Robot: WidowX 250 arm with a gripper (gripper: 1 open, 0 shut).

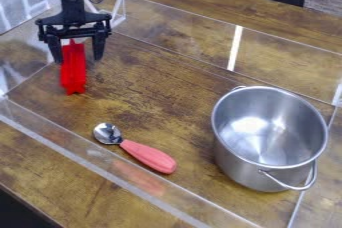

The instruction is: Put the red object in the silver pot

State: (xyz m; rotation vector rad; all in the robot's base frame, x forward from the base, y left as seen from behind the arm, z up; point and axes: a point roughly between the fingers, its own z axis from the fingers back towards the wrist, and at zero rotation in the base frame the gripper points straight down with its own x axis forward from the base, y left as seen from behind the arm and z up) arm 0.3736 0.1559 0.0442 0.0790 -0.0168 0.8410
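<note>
The red object (74, 69) is a bright red ridged bar lying on the wooden table at the left. My gripper (75, 48) hangs straight down over the bar's far end, open, its black fingers (54, 48) standing on either side of the bar. Whether they touch it I cannot tell. The silver pot (270, 135) stands empty at the right front, its small loop handle toward the front.
A metal spoon with a salmon-red handle (138, 149) lies in front of the bar, near the low clear front wall (80, 162). Clear plastic walls (237, 47) run along the back and sides of the table.
</note>
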